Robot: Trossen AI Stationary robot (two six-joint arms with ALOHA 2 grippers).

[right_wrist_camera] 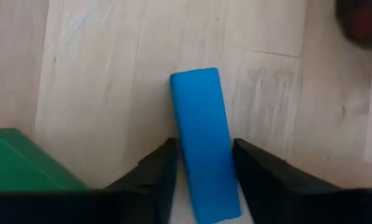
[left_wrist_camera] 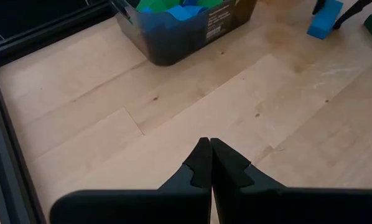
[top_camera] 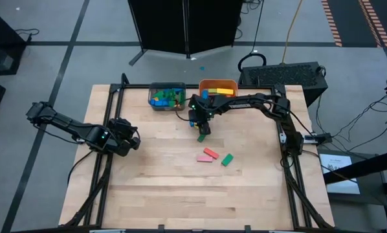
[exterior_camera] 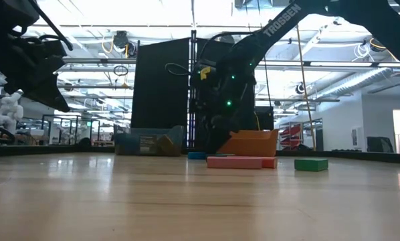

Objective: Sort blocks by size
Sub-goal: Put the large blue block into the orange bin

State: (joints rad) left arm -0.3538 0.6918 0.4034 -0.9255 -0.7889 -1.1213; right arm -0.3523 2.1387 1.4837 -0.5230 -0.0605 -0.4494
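Note:
A blue bar-shaped block (right_wrist_camera: 199, 118) lies flat on the wooden table in front of the orange bin (top_camera: 217, 84). It also shows low on the table as the blue block (exterior_camera: 197, 155). My right gripper (right_wrist_camera: 201, 163) reaches down over it, one finger at each long side. A green block (right_wrist_camera: 18, 158) lies right beside that gripper. A pink block (top_camera: 210, 153), a red one just beyond it and a green block (top_camera: 227, 159) lie mid-table. My left gripper (left_wrist_camera: 206, 146) hangs shut and empty over the table's left part. My right gripper has the blue block's two long sides (right_wrist_camera: 185, 155) between its two fingers, at the end nearer the wrist. The fingers slant steeply down from above and lie across the bar. The block lies flat on the table, its other end sticking out past the fingertips.
A grey bin (top_camera: 166, 96) with green and blue blocks stands at the far edge, left of the orange bin, which holds yellow and blue ones. A dark frame runs along the table's edges. Bare wood lies between the two arms and toward the near edge.

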